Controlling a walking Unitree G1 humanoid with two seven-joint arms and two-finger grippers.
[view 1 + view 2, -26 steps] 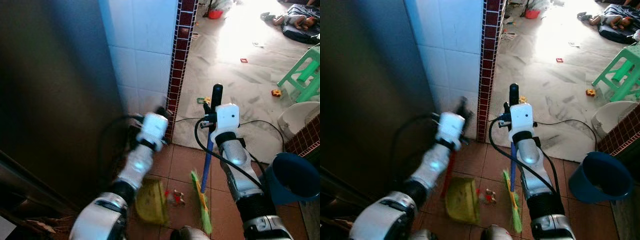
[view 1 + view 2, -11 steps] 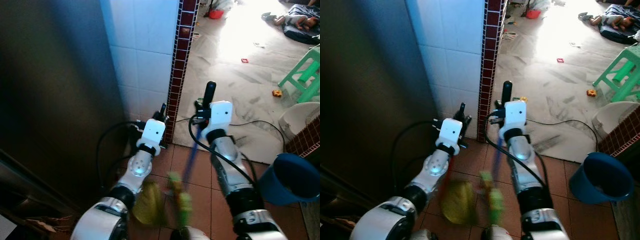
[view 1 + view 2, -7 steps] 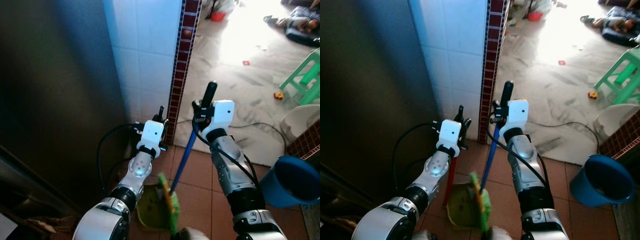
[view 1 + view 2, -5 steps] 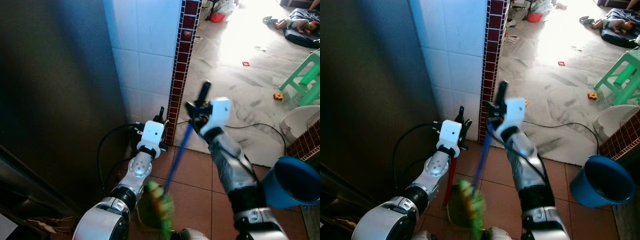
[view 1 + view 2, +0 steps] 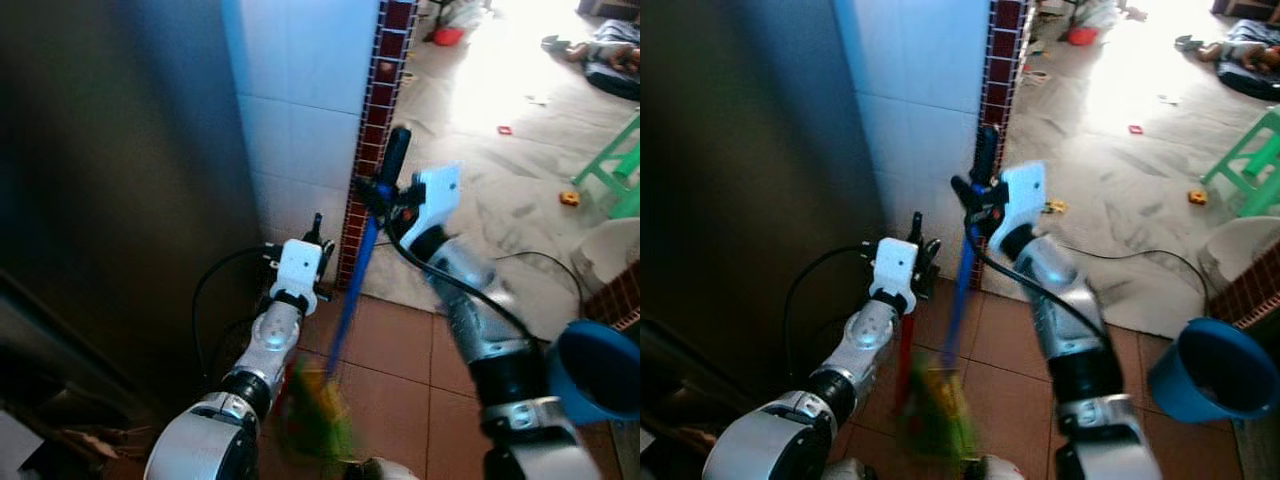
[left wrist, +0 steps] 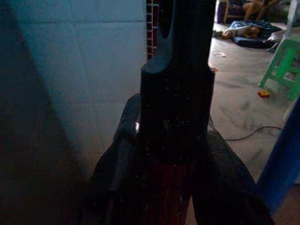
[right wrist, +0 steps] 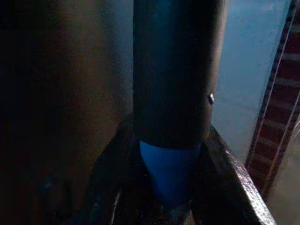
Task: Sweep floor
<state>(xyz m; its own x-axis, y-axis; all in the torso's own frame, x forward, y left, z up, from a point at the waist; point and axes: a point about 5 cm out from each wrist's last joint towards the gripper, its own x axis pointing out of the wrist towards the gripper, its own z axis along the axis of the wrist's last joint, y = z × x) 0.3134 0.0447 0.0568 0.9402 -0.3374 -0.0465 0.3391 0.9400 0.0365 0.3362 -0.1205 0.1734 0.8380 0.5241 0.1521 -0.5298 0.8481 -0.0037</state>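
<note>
At the far left stands a dark metal panel [image 5: 110,200], and beside it a white tiled wall [image 5: 300,90] ending in a column of dark red tiles [image 5: 375,130]. The left tool [image 5: 912,245] is pinched on the red handle [image 5: 904,355] of a yellow-green dustpan [image 5: 940,405], holding it low on the brown tiled floor [image 5: 395,345] near the robot's feet; the wrist view shows the fingers [image 6: 117,154] pressed against the handle's dark top. To the right, the right tool [image 5: 975,190] is clamped on the black grip of a blue-shafted broom [image 5: 958,290], tilted so its green bristles [image 5: 325,425] blur over the dustpan.

As a judgement, the sweep looks mid-stroke, with litter being driven into the pan. Whether any debris lies inside is too blurred to tell. The grey floor [image 5: 500,180] beyond seems unswept, with small scraps [image 5: 568,198] scattered on it.

A black cable [image 5: 550,258] trails across that floor, and a blue bucket [image 5: 600,370] sits at near right, both likely snags. A green stool [image 5: 620,165] stands at the right, and a person [image 5: 600,55] lies far off.
</note>
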